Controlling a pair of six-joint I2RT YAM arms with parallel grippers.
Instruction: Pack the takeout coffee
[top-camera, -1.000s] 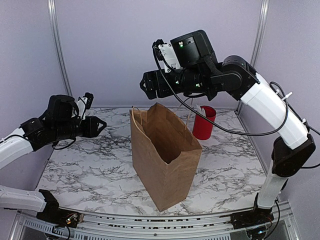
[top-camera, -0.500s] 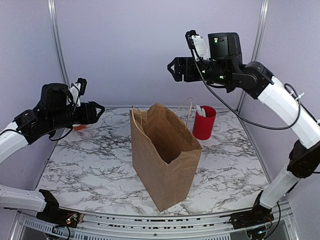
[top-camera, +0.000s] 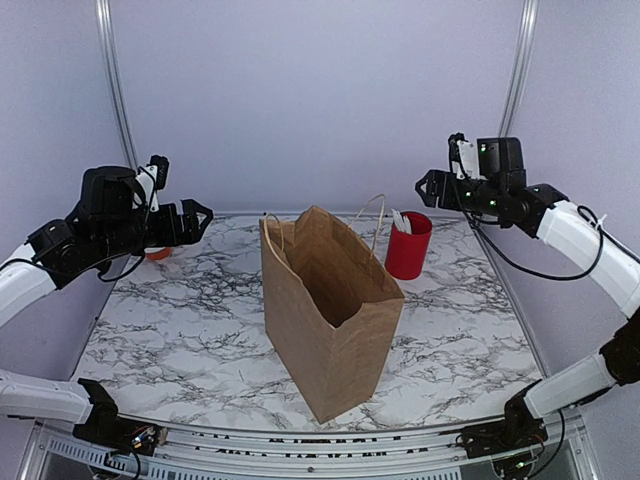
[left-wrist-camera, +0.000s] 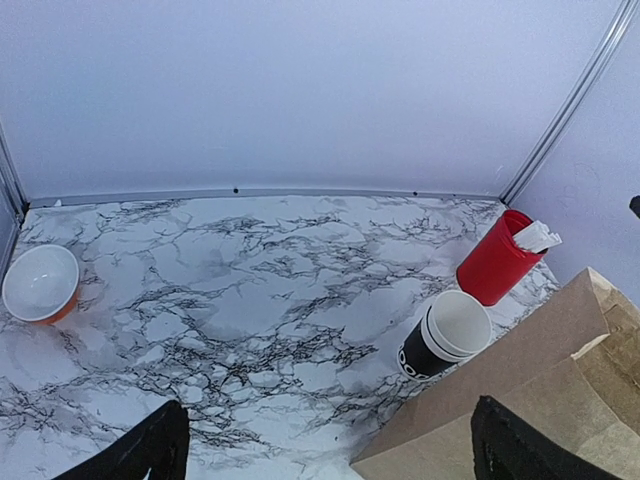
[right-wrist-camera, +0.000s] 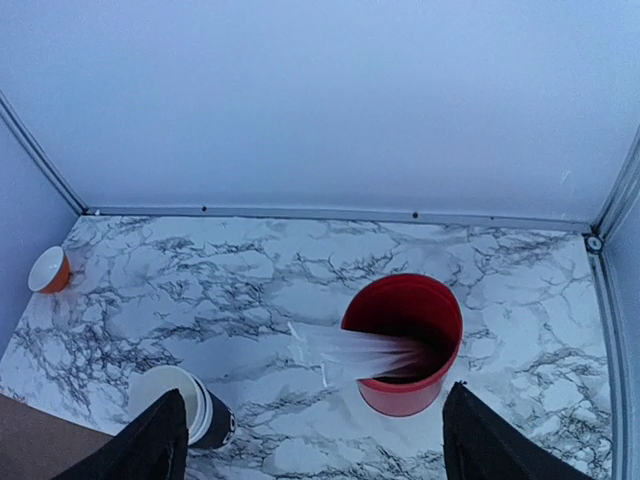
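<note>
The takeout coffee is a stack of cups (left-wrist-camera: 445, 338): a black cup with white print and cream cups nested inside. It stands on the marble behind the brown paper bag (top-camera: 330, 310), left of the red cup (right-wrist-camera: 405, 340), and also shows in the right wrist view as the stack (right-wrist-camera: 190, 405). The bag hides it from the top camera. My left gripper (top-camera: 197, 221) hovers open at the far left, its fingers (left-wrist-camera: 150, 455) wide apart and empty. My right gripper (top-camera: 424, 186) hangs open in the air above and right of the red cup (top-camera: 408, 246), holding nothing.
The bag stands upright and open-mouthed mid-table, with its edge (left-wrist-camera: 540, 400) close under the left wrist camera. White utensils (right-wrist-camera: 345, 352) stick out of the red cup. An orange-and-white bowl (left-wrist-camera: 40, 284) sits at the back left corner. Frame posts flank the back wall.
My right arm has swung from above the bag's mouth out to the right and come down lower. The left gripper has drawn back slightly and its jaws have spread wider.
</note>
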